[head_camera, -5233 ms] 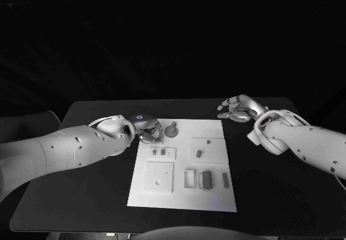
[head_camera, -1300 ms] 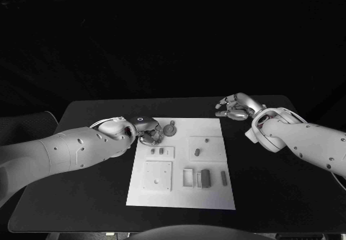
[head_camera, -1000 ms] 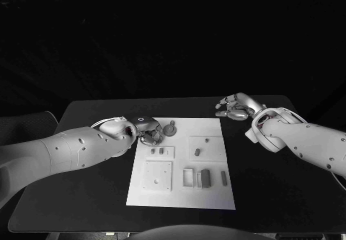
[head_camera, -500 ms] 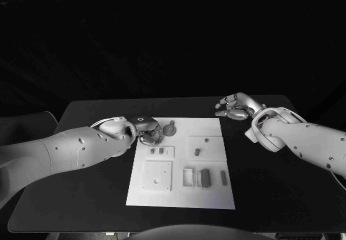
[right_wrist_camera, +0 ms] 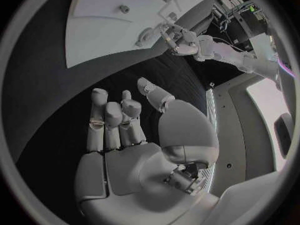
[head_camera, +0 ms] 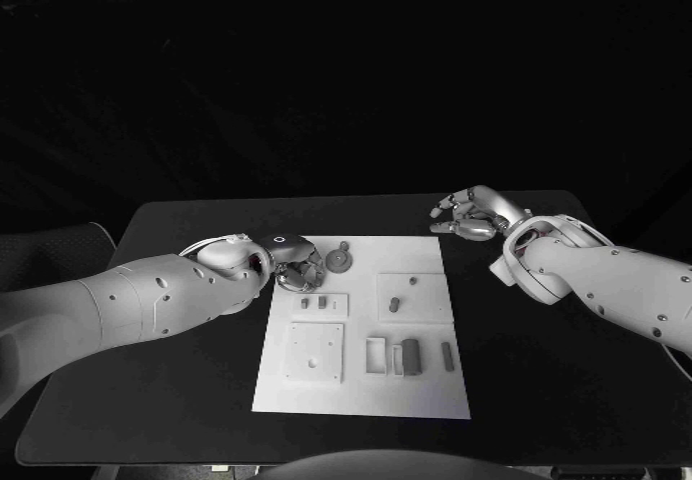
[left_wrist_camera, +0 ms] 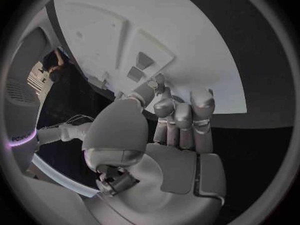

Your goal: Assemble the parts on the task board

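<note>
A: How are the hands seen? The left hand (head_camera: 296, 265) is placed at the board's far left corner, fingers curled together; whether a small part is pinched at the fingertips (left_wrist_camera: 164, 92) cannot be told.

B: And the right hand (head_camera: 473, 215)? It is held above the bare black table (head_camera: 548, 370) past the board's far right corner, fingers apart, with nothing in it.

A: What is laid on the white board (head_camera: 361, 395)? Nearest, a square plate (head_camera: 316, 352) and upright slotted blocks (head_camera: 404, 356) are seen; farther on, a small plate with two pegs (head_camera: 322, 303) and a larger plate with two pegs (head_camera: 410, 295); farthest, a round disc (head_camera: 340, 261) just beside the left hand.

B: Is anything obscured? The board's far left corner is covered by the left hand. No writing can be read on the board.
</note>
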